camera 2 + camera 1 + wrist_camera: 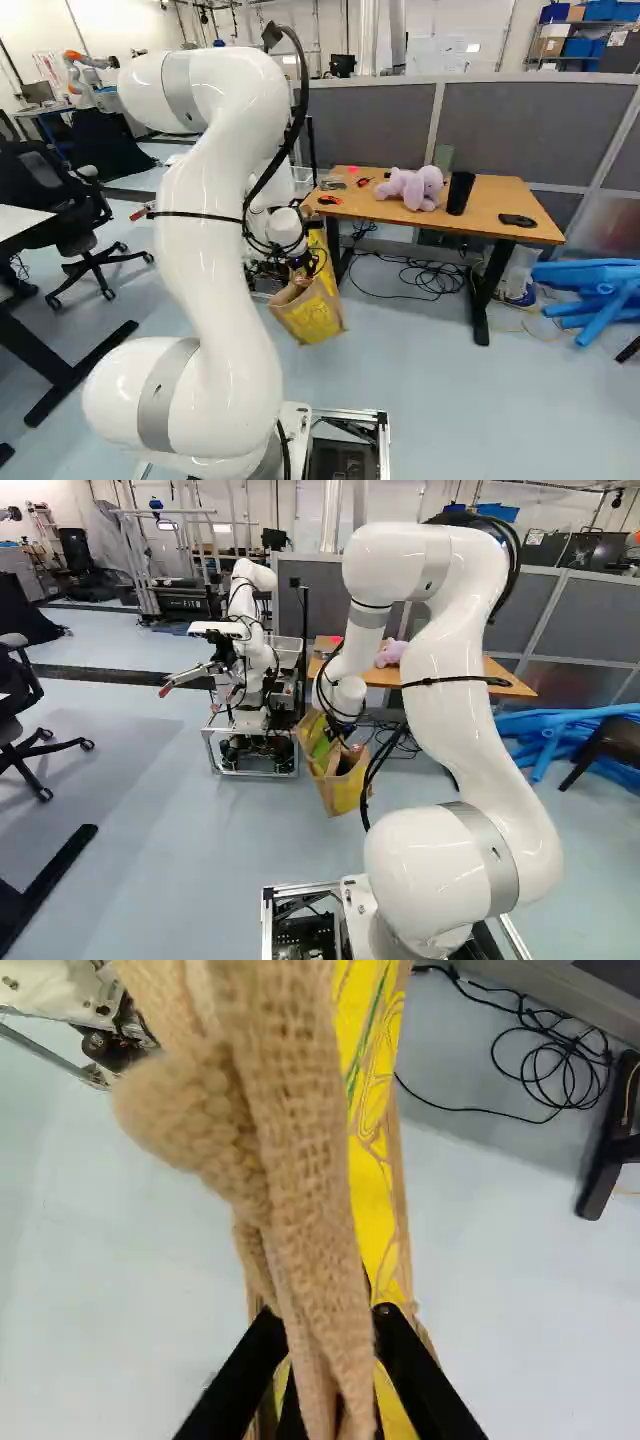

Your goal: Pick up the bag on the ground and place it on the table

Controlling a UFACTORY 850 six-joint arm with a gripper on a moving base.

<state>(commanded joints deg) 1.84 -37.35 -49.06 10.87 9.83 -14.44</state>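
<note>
Evidently, the burlap bag (318,315) is clasped by its handle (305,1150) in the gripper (328,1322), near the floor (450,400); lifting seems underway. More height must be gained before it is carried toward two o'clock in the right base view, where the wooden-topped table (510,205) is seen.

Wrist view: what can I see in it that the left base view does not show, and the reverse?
Only the wrist view shows clearly the burlap handle running between the fingers of the gripper.

Only the left base view shows the purple toy and the blue tubes.

Both show the bag and black cables on the floor.
</note>
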